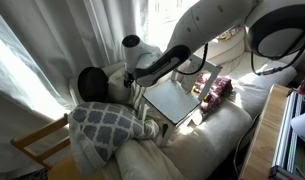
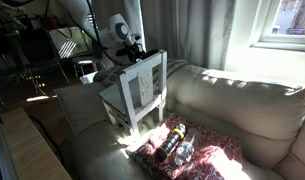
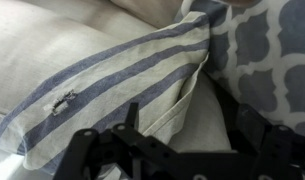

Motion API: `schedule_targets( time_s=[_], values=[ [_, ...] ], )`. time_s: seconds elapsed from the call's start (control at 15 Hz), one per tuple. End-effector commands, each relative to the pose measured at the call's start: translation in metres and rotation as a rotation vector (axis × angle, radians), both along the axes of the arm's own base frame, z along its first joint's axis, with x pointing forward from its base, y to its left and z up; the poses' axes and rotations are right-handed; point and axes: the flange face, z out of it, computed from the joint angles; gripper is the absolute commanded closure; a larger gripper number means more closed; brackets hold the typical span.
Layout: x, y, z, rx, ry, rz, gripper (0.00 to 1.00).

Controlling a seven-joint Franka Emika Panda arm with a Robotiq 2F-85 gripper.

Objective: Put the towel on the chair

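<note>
In the wrist view the towel (image 3: 112,70), beige cloth with blue-grey stripes, lies on the sofa, with its hemmed edge running down between my fingers. My gripper (image 3: 179,112) is open, with one finger on each side of that folded edge, close above it. The small pale chair (image 1: 180,100) stands on the sofa seat just beside my gripper (image 1: 133,88). The chair also shows in an exterior view (image 2: 138,90), with the gripper (image 2: 132,52) behind its backrest. I cannot make out the towel clearly in either exterior view.
A grey cushion with a white lattice pattern (image 1: 102,125) lies next to the towel and shows in the wrist view (image 3: 272,40). A dark round object (image 1: 92,82) sits behind it. A yellow wooden chair frame (image 1: 37,145) stands by the sofa. Bottles on a patterned cloth (image 2: 180,148) lie beyond the chair.
</note>
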Motion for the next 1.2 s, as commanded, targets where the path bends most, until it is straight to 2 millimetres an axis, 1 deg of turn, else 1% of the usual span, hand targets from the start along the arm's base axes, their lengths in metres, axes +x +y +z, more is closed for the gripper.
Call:
schedule_targets(
  time_s=[0.0, 0.07, 0.27, 0.6, 0.67, 0.73, 1.0, 1.07, 1.13],
  values=[
    [0.019, 0.006, -0.032, -0.043, -0.052, -0.038, 0.0],
    [0.019, 0.012, -0.038, -0.049, -0.063, -0.04, 0.0],
    [0.024, 0.017, -0.052, -0.057, -0.106, -0.066, 0.0],
    [0.029, 0.015, -0.07, -0.148, -0.195, -0.109, 0.0],
    [0.03, 0.008, -0.068, -0.18, -0.214, -0.129, 0.0],
    [0.028, 0.005, -0.062, -0.2, -0.225, -0.137, 0.0],
    [0.027, 0.002, -0.066, -0.239, -0.271, -0.165, 0.0],
    [0.027, 0.002, -0.067, -0.235, -0.274, -0.166, 0.14],
    [0.027, 0.002, -0.069, -0.225, -0.269, -0.17, 0.27]
  ],
)
